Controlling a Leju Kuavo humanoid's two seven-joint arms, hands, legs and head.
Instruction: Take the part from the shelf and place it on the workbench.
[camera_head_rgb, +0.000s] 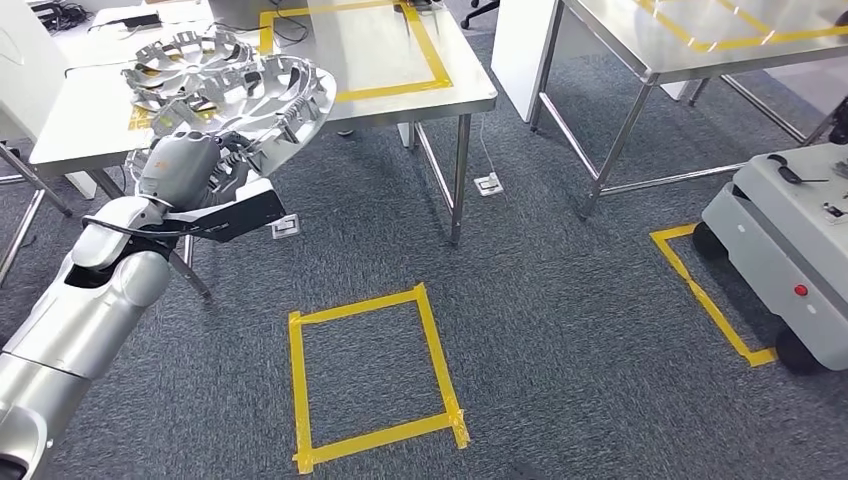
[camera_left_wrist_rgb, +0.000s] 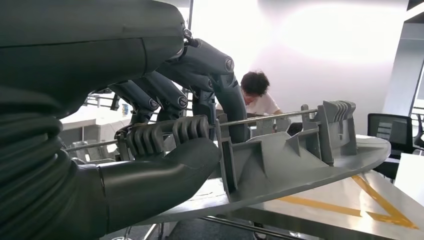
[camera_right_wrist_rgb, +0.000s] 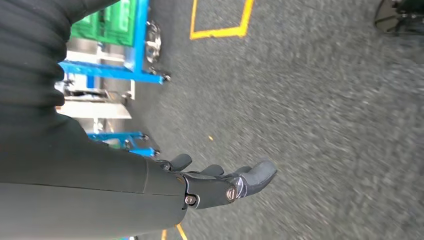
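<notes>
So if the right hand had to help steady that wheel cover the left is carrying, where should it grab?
On the rim opposite the left hand, coming from the robot's right. The wheel cover is a broad, shallow disc, tilted and held by one edge, so its far rim hangs unsupported over the workbench. The thin wire ring and clips on its inner side look like poorer holds. The right hand hangs open.

Two silver spoked wheel-cover parts: one (camera_head_rgb: 262, 95) held in the robot's left hand (camera_head_rgb: 185, 165), one (camera_head_rgb: 185, 55) lying on the grey worktop (camera_head_rgb: 390, 95). Two metal-legged worktops, the second (camera_head_rgb: 640, 45) further right. Two yellow tape rectangles (camera_head_rgb: 375, 375) on the carpet. One grey wheeled cart (camera_head_rgb: 790, 240).
</notes>
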